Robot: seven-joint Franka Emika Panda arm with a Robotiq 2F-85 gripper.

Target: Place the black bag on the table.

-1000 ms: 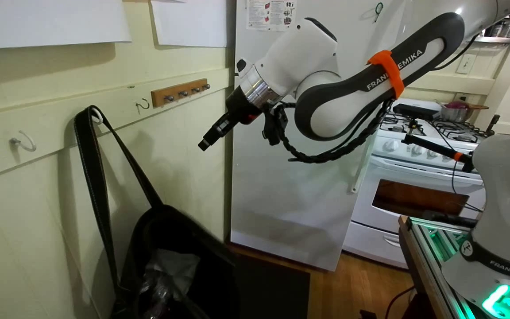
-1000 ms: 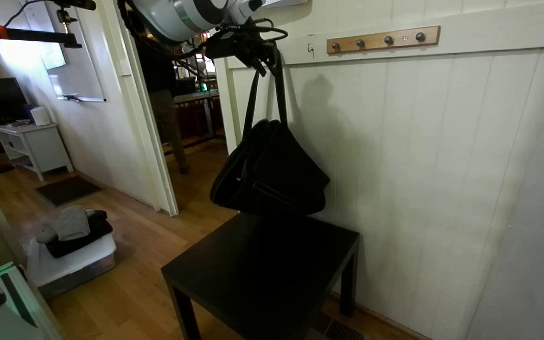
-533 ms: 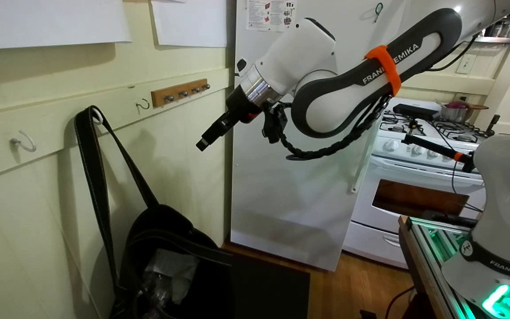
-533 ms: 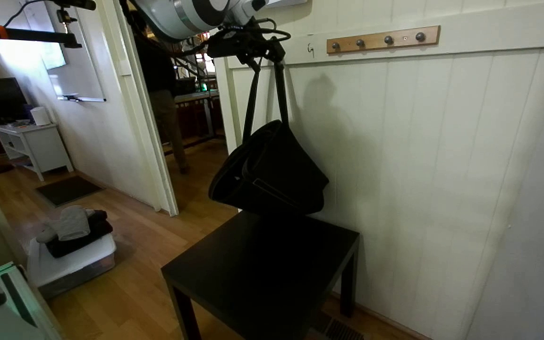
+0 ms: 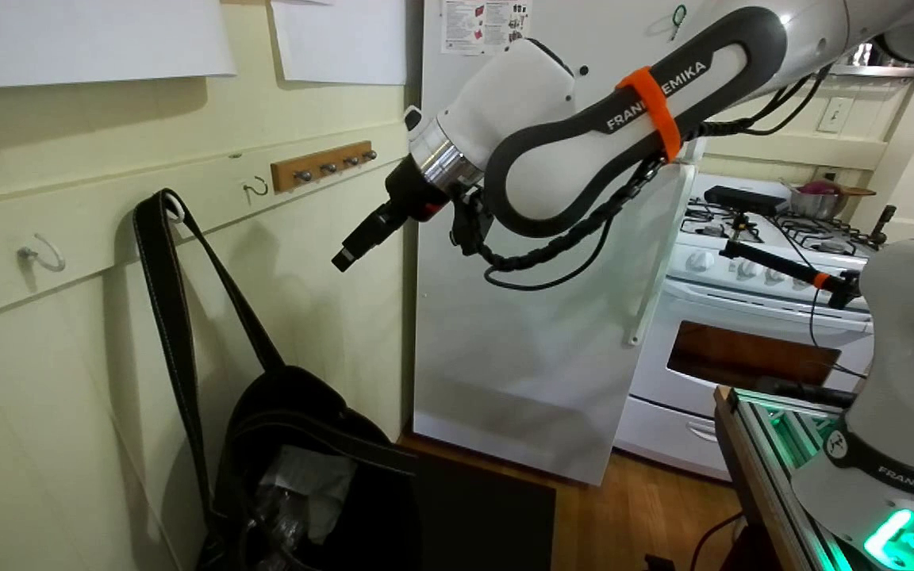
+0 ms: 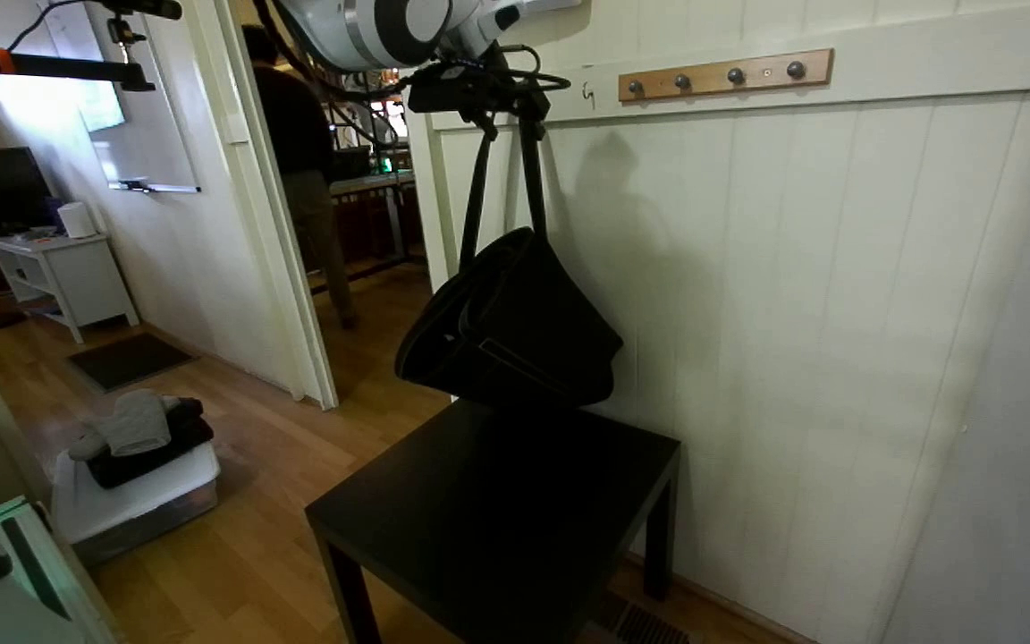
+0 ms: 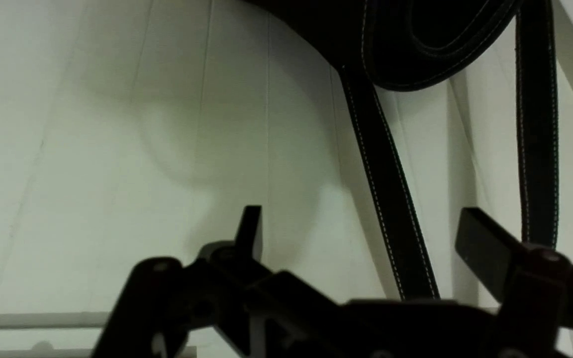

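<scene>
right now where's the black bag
The black bag hangs at centre in an exterior view, over the far end of the table, its strap looped over a white wall hook.

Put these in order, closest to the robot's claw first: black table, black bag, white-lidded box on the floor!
In an exterior view, from the gripper:
1. Black bag: below it.
2. Table: lower still.
3. White-lidded box: on the floor, at picture left.
</scene>
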